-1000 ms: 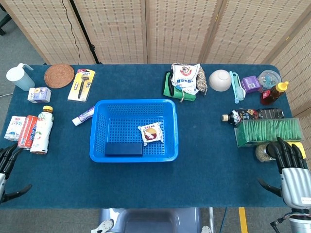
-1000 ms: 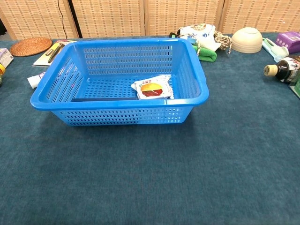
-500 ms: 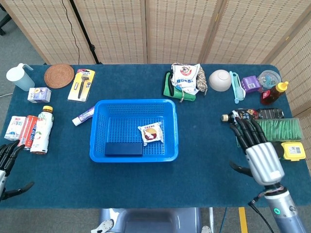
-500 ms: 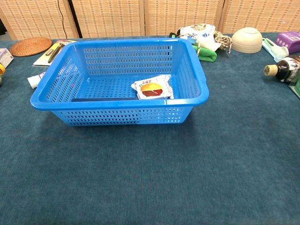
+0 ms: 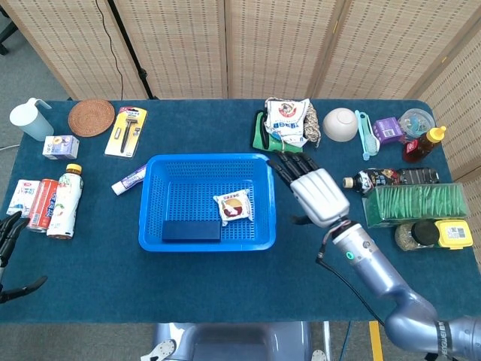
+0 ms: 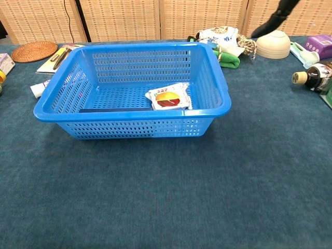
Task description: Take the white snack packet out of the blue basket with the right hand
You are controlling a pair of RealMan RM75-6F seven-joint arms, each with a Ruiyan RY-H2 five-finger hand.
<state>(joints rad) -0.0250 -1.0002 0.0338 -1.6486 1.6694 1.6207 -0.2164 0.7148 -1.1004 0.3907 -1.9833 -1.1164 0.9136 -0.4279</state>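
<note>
The white snack packet [image 5: 234,206] [image 6: 169,97] lies flat in the right part of the blue basket [image 5: 153,201] [image 6: 132,50], beside a dark blue box [image 5: 192,230]. My right hand [image 5: 312,191] hovers just right of the basket's right rim, fingers apart and stretched toward the far side, holding nothing; the chest view shows only a dark finger [image 6: 276,17] of it at the top right. At the left edge of the head view my left hand [image 5: 9,252] stays raised beside the table, fingers spread and empty.
Behind the basket lie a white printed bag on a green cloth [image 5: 284,124], a bowl [image 5: 340,124] and a spoon. Right of my hand are a dark sauce bottle [image 5: 387,178], a green box [image 5: 413,201] and jars. Toothpaste [image 5: 128,180], drinks [image 5: 62,201] and cartons sit left.
My right hand has swung from the table's right front edge leftward and forward, and is now beside the basket's right rim. The packet and the left hand have hardly moved.
</note>
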